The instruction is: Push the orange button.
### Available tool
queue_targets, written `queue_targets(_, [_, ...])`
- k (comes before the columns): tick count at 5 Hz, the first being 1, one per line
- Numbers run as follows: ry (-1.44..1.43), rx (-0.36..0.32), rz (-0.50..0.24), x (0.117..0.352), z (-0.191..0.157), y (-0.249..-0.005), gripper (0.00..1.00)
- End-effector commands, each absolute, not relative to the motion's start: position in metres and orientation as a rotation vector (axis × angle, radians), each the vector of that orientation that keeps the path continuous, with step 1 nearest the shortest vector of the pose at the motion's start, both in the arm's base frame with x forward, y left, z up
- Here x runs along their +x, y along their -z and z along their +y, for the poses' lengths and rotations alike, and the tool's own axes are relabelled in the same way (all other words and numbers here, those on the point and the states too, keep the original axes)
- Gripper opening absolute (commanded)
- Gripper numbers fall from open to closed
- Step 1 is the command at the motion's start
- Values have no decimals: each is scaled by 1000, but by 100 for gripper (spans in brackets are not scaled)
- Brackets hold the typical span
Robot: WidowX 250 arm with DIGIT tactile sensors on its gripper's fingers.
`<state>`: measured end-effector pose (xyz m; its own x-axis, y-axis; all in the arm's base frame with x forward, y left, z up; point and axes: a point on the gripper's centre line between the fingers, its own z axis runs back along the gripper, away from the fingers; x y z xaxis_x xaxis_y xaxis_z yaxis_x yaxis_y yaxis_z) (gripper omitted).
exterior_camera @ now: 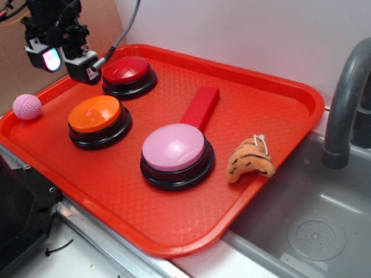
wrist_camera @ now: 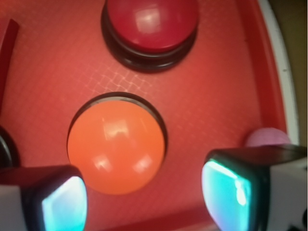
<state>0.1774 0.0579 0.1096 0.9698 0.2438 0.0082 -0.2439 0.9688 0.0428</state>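
Black gripper [exterior_camera: 65, 61] with glowing teal pads [wrist_camera: 226, 195] hangs at upper left of the exterior view, fingers spread, holding nothing, above the red textured plastic tray [exterior_camera: 290, 95]. Glossy orange domed button on a black base [exterior_camera: 95, 114] sits left of centre on the tray, centre frame in wrist view [wrist_camera: 115, 147], clear of the fingers. Dark red button [exterior_camera: 127, 70] behind it, pink button [exterior_camera: 174, 147] to its lower right.
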Motion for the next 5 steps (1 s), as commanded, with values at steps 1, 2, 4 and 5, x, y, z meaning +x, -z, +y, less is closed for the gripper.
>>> queue_targets(1, [-266,53,-80,178,67,-135,100])
queue_targets(2, [-267,55,-85,177,67,-141,100])
queue_targets(4, [-292,59,-95,170,69,-157,100])
queue_targets(5, [-307,71,-88,168,73,-158,100])
